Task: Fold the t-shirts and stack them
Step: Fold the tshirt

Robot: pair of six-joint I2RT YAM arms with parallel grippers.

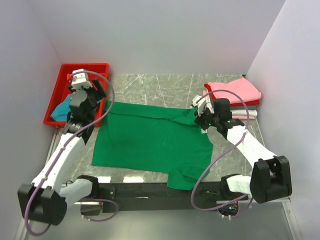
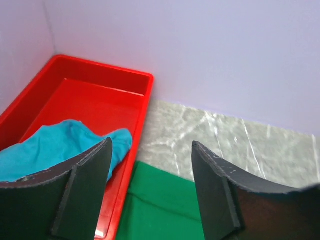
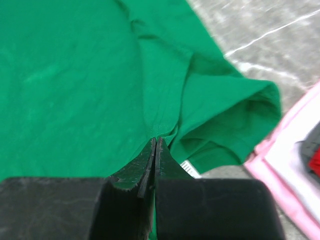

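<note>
Right claw (image 3: 154, 144) shut, empty, above green shirt (image 1: 150, 142), not yet folded; left claw (image 2: 150, 147) wide, empty. Beside right, folded stack (image 1: 234, 95); beside left, teal shirt (image 2: 55, 142) waiting.

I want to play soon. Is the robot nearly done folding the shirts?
Not yet. Done: a folded pile with the pink shirt on top sits at the far right. In hand: nothing; the right gripper is shut above the green shirt, mostly spread flat; the left gripper is open. Left: the teal shirt, crumpled in the red tray.
</note>
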